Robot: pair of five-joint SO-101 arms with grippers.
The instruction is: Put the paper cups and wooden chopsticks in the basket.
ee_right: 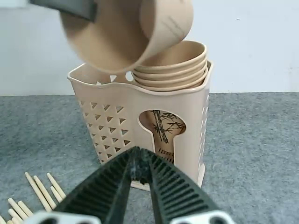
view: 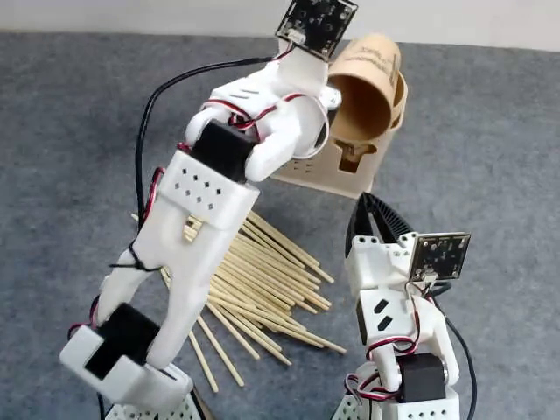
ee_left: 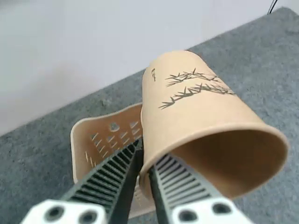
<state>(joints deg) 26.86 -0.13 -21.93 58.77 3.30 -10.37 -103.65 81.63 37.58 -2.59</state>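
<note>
1. Grey felt-like table covering [view: 494, 184] — bears everything listed below.

2. White left arm [view: 201, 219] — stretches from the near left corner up to the far centre, its wrist above the basket.

3. White right arm [view: 395, 306] — stands at the near right, pointed toward the far side, with the basket straight ahead of it.

4. Beige plastic basket [view: 346, 173] — upright at the far centre. Its walls are pierced with small triangular holes, and the near face has a keyhole-shaped cutout [ee_right: 163, 128].

5. Pile of pale wooden chopsticks [view: 262, 280] — lies loose on the covering near the basket, partly under the left arm and to the left of the right arm. None are in the basket.

6. Tan paper cup with dark bamboo print [ee_left: 201, 112] — tipped onto its side in the air over the basket's open top, mouth turned toward the near side. Whether it touches the stack below cannot be told.

7. Stack of tan paper cups [ee_right: 170, 65] — nested upright inside the basket, rims just above its edge. The bamboo print shows through the cutout.

8. Left gripper [ee_left: 144, 161] — black ribbed fingers pinched on the tipped cup's wall at the rim, one inside, one outside.

9. Right gripper [ee_right: 138, 161] — black ribbed fingers closed tip to tip, holding nothing, raised above the covering and just short of the basket's near face.
</note>
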